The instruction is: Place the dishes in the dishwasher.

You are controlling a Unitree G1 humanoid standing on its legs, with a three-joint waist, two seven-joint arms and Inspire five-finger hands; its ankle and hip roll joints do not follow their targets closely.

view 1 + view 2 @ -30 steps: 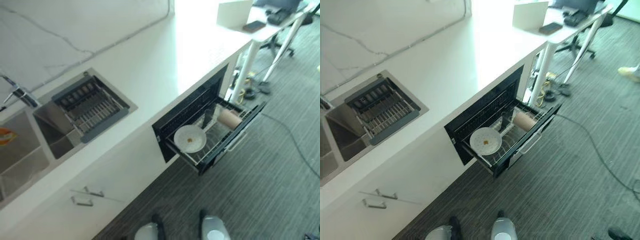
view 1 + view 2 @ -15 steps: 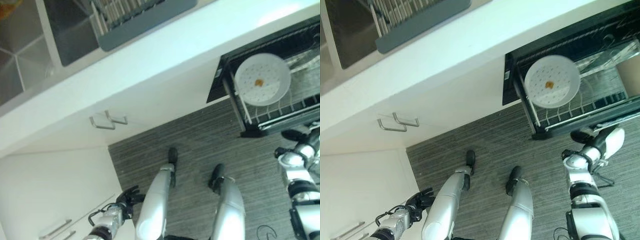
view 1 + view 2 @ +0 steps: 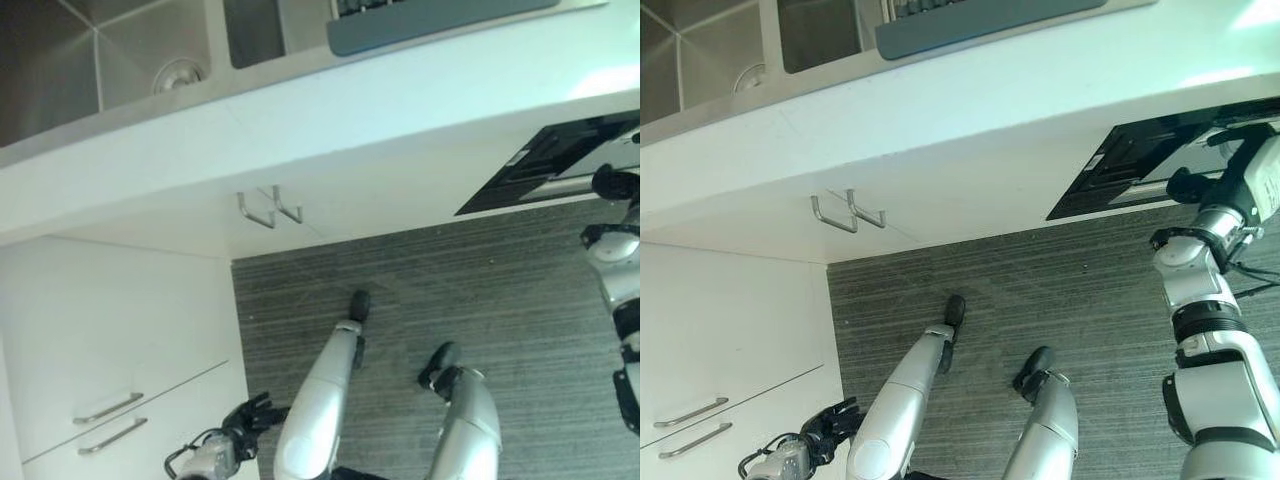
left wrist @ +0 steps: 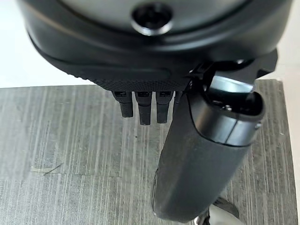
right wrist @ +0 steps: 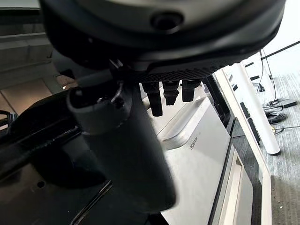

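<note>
A long white counter [image 3: 970, 110] is running across the top of the eye views, and under it white cupboards [image 3: 110, 330] with silver handles [image 3: 270, 208] are standing beside a grey striped floor [image 3: 1080, 290]. A steel sink [image 3: 120, 60] is sitting in the counter, with a round drain [image 3: 181, 74] in its bottom. A dark grey rack [image 3: 980, 18] is lying over the sink next to it, and I cannot tell what is in that rack. On the right, under the counter, the black dishwasher [image 3: 1140, 160] is showing, and its silver front panel [image 5: 201, 154] is lying just past the right hand. No dishes are showing in these pictures, so I cannot tell where they are. The right hand [image 3: 1200, 185] is reaching up to the dishwasher's front edge, right by the black frame. In its wrist view the fingers [image 5: 171, 91] are hanging down loose and are holding nothing, with the thumb sticking out to the side. The left hand [image 3: 245, 415] is hanging low, down by the white cupboard. Its fingers [image 4: 143, 110] are pointing loosely at the floor and are also holding nothing.
</note>
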